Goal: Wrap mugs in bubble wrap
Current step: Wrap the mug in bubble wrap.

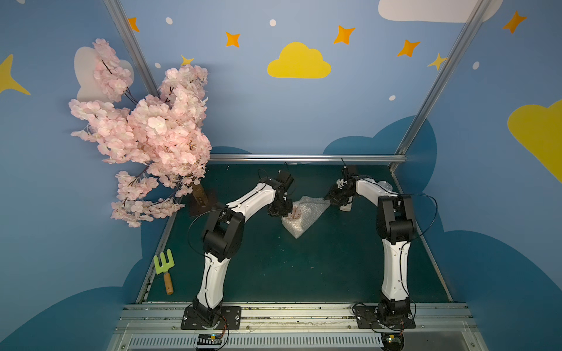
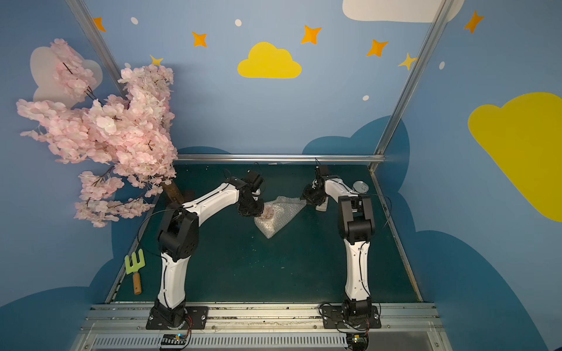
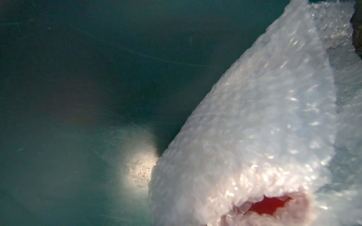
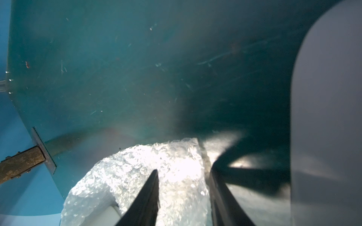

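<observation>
The mug [image 3: 270, 205] lies on its side toward the back middle of the green table [image 1: 304, 273], rolled inside the bubble wrap [image 1: 307, 212] so that only its red inside shows through the open end in the left wrist view. The roll's long axis runs across the table from the left gripper [image 1: 277, 209] toward the right gripper [image 4: 184, 171], with the mug's mouth at the left end and a loose flap tapering away to the right. The left gripper sits right against the mouth end, closed to a narrow gap; its fingers are hidden, but it looks to be pinching the wrap there. The right gripper is at the far tip of the flap, its jaws partly apart with the flap's corner lying between them, not clamped. It is the nearer arm to that free end, so the coming fold probably falls to it. A small white box [image 1: 346, 208] stands just beside it.
</observation>
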You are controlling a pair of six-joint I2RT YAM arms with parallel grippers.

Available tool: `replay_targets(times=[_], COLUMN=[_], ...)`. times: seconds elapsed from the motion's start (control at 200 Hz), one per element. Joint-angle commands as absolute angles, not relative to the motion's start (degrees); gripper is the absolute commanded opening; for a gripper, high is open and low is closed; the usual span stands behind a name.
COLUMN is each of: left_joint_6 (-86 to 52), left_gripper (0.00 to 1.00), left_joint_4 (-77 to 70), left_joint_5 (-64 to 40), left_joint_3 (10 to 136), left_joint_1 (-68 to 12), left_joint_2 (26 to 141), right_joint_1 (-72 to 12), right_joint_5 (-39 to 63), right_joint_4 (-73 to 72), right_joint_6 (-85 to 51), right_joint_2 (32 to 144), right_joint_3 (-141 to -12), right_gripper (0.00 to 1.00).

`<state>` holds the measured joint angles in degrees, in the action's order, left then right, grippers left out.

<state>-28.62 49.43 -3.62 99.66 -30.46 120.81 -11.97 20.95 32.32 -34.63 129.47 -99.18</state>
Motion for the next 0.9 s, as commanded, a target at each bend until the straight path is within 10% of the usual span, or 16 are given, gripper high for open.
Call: replay_targets(times=[0.0, 0.275, 0.896], left_joint_6=[-27.99, -27.65, -27.49], left_gripper=[0.1, 0.1, 0.1], left_joint_4=[51.42, 51.24, 52.07], left_joint_5=[-3.47, -2.93, -2.35], left_joint_3=[99.6, 99.1, 100.06], left_joint_1=[-31.1, -31.33, -31.38], left_joint_2=[123.42, 123.32, 123.66], right_joint_1=[-11.93, -12.22, -12.28], right_joint_5=[22.44, 24.55, 31.77], right_joint_4=[31.09, 26.68, 18.14], right_joint_6=[-34.8, -36.31, -36.81], right_joint_2=[131.09, 129.64, 111.65], right_joint_3=[-98.75, -96.68, -84.53], right_gripper=[0.36, 0.0, 0.0])
